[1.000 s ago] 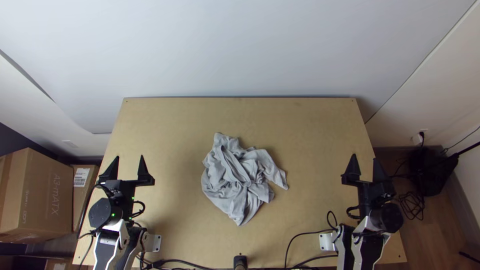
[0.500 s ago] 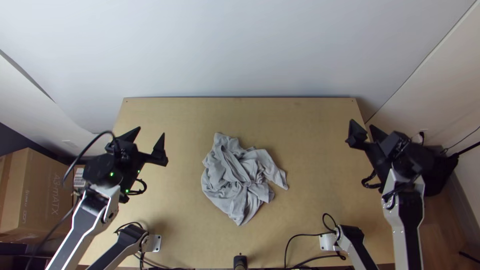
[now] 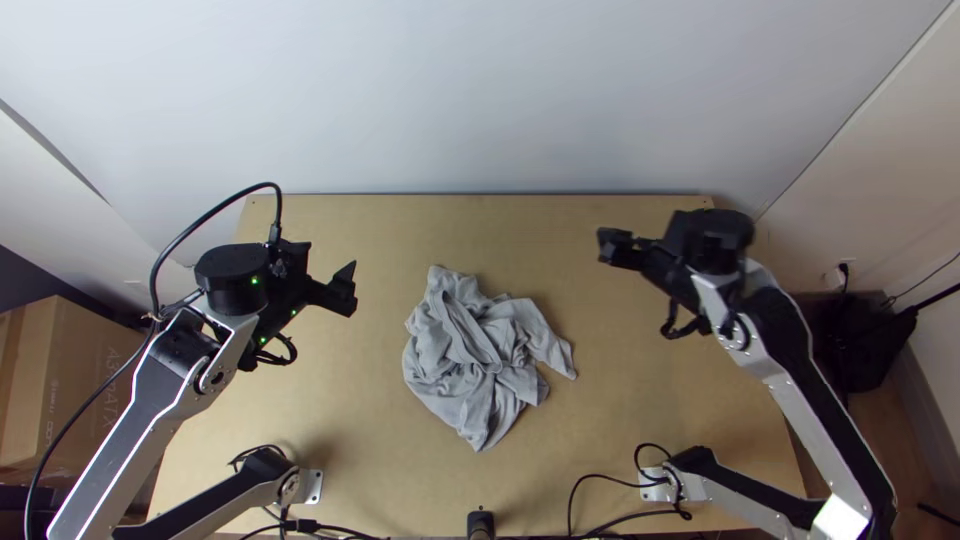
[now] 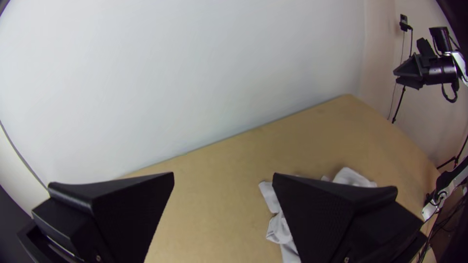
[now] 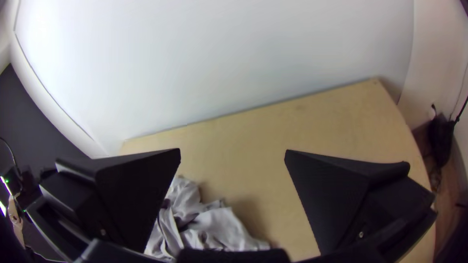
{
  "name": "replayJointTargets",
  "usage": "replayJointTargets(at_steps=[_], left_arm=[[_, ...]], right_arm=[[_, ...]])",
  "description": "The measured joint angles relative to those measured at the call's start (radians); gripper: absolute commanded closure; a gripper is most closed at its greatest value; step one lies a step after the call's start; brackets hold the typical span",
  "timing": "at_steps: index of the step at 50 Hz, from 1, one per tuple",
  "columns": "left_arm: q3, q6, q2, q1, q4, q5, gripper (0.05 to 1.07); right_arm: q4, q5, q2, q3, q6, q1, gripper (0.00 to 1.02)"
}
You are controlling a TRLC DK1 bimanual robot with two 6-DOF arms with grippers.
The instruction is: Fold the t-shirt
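Item: one light-grey fabric t-shirt (image 3: 470,345), lying bunched and wrinkled mid-table on the light wooden table (image 3: 620,430), ends pointing toward eleven, three and six o'clock in the top view.

Item: one left gripper with two wide flat black fingers (image 3: 332,260), hanging above the table at the shirt's ten o'clock; its fingers are standing apart, gripping nothing.

Item: one right gripper, matching (image 3: 612,247), hanging between the shirt's one and two o'clock; its fingers are standing apart too, holding nothing.

Item: one brown cardboard box (image 3: 75,390), sitting beyond the table at nine o'clock.
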Motion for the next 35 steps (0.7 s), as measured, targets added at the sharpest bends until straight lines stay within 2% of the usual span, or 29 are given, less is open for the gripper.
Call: replayJointTargets(at_steps=[9, 17, 26, 30, 35], left_arm=[[0.026, 0.0, 0.002, 0.009, -0.039, 0.0, 0.1], [0.037, -0.003, 0.002, 0.009, -0.061, 0.001, 0.1], [0.038, -0.004, 0.001, 0.028, -0.079, 0.005, 0.1], [0.038, -0.004, 0.001, 0.039, -0.08, 0.007, 0.1], [0.038, -0.004, 0.001, 0.05, -0.083, 0.007, 0.1]], right_arm=[[-0.108, -0.012, 0.148, 0.065, 0.124, 0.143, 0.04], [-0.198, -0.138, 0.294, 0.117, 0.257, 0.216, 0.04], [-0.263, -0.251, 0.443, 0.17, 0.374, 0.23, 0.04], [-0.281, -0.306, 0.496, 0.201, 0.412, 0.23, 0.1], [-0.291, -0.34, 0.547, 0.23, 0.439, 0.233, 0.16]])
